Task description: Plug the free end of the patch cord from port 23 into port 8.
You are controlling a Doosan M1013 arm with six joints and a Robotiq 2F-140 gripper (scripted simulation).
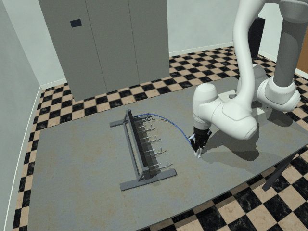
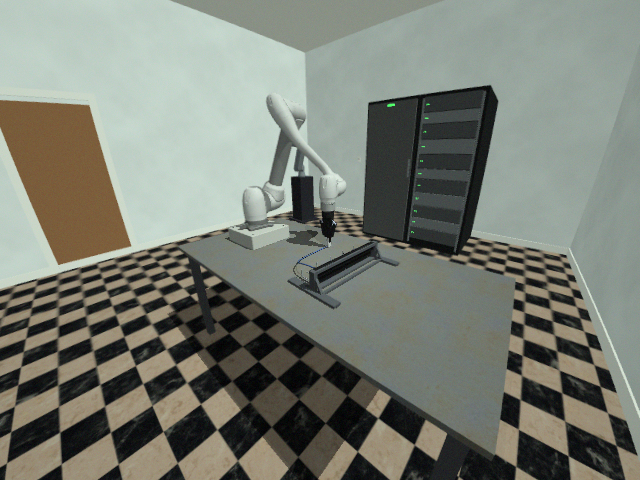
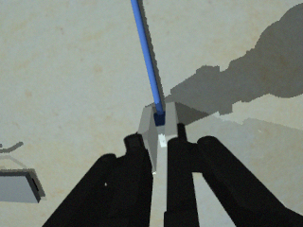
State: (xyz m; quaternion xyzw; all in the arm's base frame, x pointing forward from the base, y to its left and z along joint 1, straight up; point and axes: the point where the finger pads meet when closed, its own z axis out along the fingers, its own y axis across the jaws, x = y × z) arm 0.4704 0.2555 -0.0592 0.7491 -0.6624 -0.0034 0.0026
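The grey rack point(image 1: 143, 151) with its patch panel stands in the middle of the table; it also shows in the exterior view point(image 2: 343, 268). A blue patch cord point(image 1: 169, 123) arcs from the rack's far end down to my gripper point(image 1: 198, 153). My gripper points down at the table to the right of the rack and is shut on the cord's free-end plug point(image 3: 159, 128). In the wrist view the blue cord point(image 3: 143, 38) runs straight away from the plug between my black fingers. The port numbers are too small to read.
Several short pegs point(image 1: 155, 139) stick out of the rack towards my gripper. The robot's base point(image 2: 258, 235) sits at the table's far corner. A rack foot point(image 3: 18, 184) shows at the wrist view's left edge. A server cabinet point(image 2: 429, 167) stands behind the table.
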